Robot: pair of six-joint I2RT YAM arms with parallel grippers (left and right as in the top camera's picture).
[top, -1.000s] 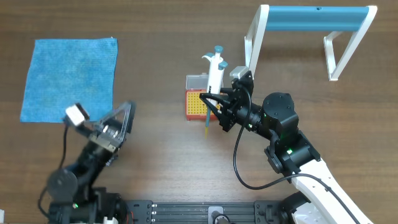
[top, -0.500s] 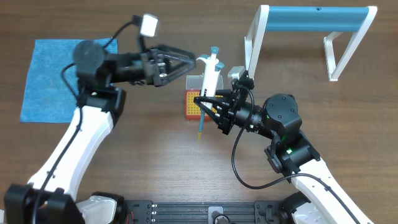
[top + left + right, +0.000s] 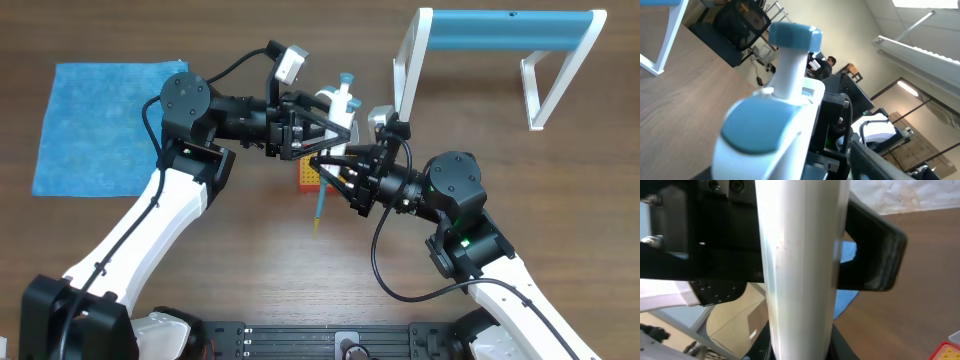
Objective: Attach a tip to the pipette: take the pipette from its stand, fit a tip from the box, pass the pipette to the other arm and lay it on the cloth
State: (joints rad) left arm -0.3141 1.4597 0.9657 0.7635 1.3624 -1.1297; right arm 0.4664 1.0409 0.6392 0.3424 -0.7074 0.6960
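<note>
place: office-like lab | office chair (image 3: 742, 24), ceiling light strip (image 3: 907, 89), wooden worktop (image 3: 250, 270)

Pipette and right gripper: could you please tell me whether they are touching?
Touching. The top view shows the right gripper clamped around the pipette, holding it up off the table.

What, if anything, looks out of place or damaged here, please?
Nothing stands out. The right hand holds the pipette, yellow tip fitted, near the tip box, with the left hand at its upper body. The cloth lies flat.
</note>
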